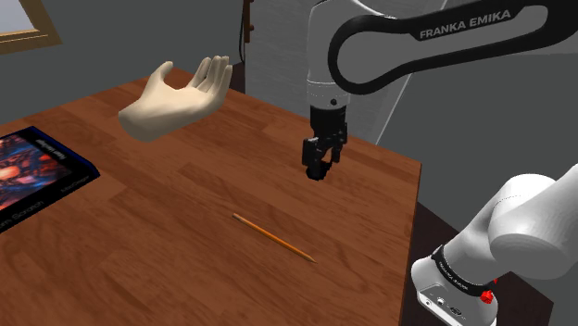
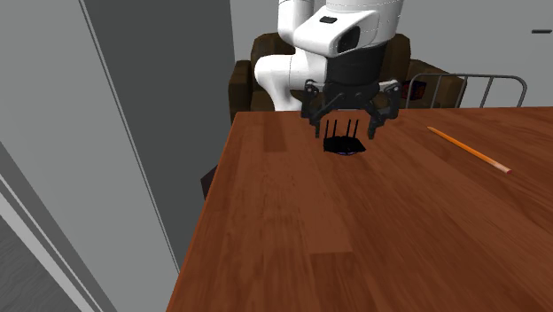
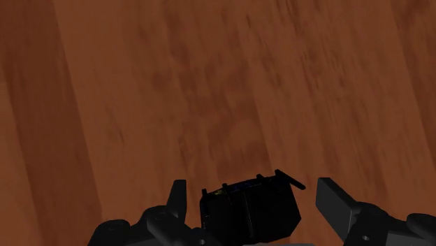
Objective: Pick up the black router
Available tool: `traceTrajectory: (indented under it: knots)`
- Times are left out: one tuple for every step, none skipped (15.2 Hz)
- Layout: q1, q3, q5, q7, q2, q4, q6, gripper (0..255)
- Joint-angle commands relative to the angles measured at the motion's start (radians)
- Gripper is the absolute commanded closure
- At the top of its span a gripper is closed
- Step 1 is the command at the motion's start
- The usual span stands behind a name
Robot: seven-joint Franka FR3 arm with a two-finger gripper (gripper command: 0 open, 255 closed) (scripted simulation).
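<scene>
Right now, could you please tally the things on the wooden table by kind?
Black router: 1
Pencil: 1
Book: 1
Beige model hand: 1
Total: 4

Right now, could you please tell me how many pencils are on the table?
1. The pencil lies flat on the wooden table, apart from the router that sits between the fingers of the open gripper. The pale hand model or the book could hide another.
</scene>
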Motion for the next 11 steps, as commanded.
traceTrajectory:
  knots:
    - [0.000,0.000,-0.001,-0.002,0.005,-0.008,0.013,0]
    - [-0.001,0.000,0.000,-0.003,0.003,-0.010,0.012,255]
    - [0.000,0.000,0.000,-0.002,0.002,-0.009,0.012,255]
    - [0.000,0.000,0.000,-0.002,0.001,-0.010,0.011,255]
    - [0.000,0.000,0.000,-0.002,0.001,-0.010,0.011,255]
    - [0.000,0.000,0.000,-0.002,0.001,-0.010,0.011,255]
    - [0.000,0.000,0.000,-0.002,0.001,-0.010,0.011,255]
    - [0.000,0.000,0.000,-0.002,0.001,-0.010,0.011,255]
    - [0.000,0.000,0.000,-0.002,0.002,-0.010,0.012,255]
    - [0.000,0.000,0.000,-0.002,0.001,-0.011,0.012,255]
    - [0.000,0.000,-0.001,-0.002,0.005,-0.007,0.013,255]
